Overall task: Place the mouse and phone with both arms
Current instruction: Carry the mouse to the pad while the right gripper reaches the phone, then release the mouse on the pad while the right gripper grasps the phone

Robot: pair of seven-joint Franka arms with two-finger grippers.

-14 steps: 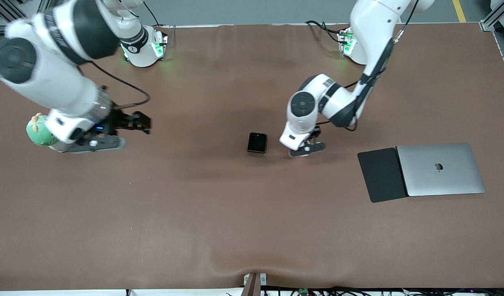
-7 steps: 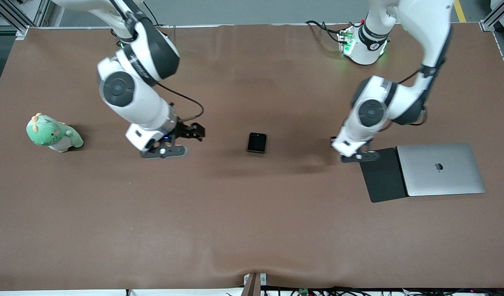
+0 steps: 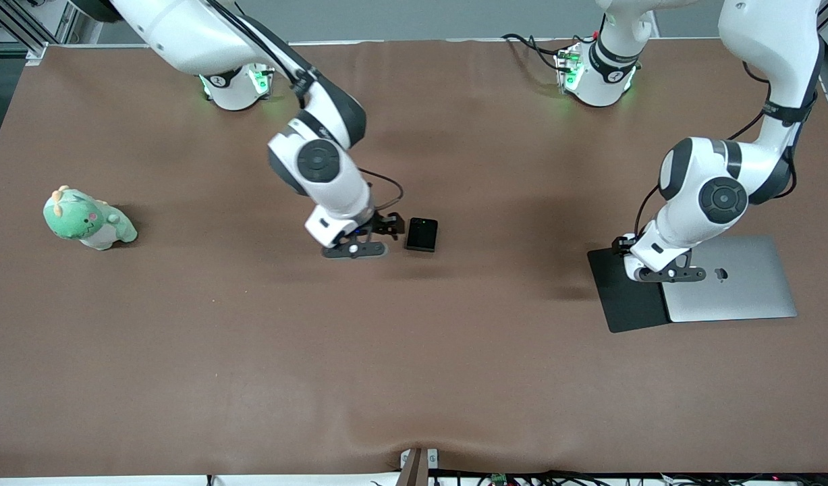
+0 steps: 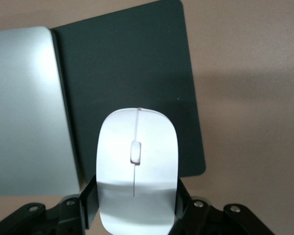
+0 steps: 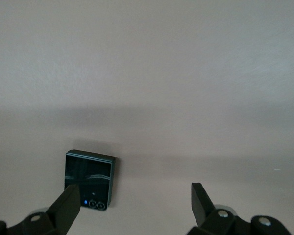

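From the high front camera, I see a wide brown table (image 3: 414,351). My right arm reaches from its base toward the middle of the table, and my right gripper (image 3: 380,233) hangs low just beside the phone (image 3: 422,234), on the side toward the right arm's end. The phone, a small black rounded slab, lies flat on the bare table near the centre. My left gripper (image 3: 656,266) hangs over the seam where a black mouse pad (image 3: 619,297) meets a closed silver laptop (image 3: 744,290); both lie side by side toward the left arm's end. A green plush toy (image 3: 86,219) sits alone toward the right arm's end, well apart from everything else.

From my left wrist camera, my two black fingers (image 4: 88,200) are clamped on the sides of the mouse (image 4: 137,166), a glossy white oval with a grey line and wheel down its middle. It is held in the air above the mouse pad (image 4: 137,63), with the laptop (image 4: 24,107) alongside.

From my right wrist camera, my fingers (image 5: 66,208) stand wide apart, holding nothing. The phone (image 5: 89,178) lies on the table beneath, close to one fingertip, not between the two.
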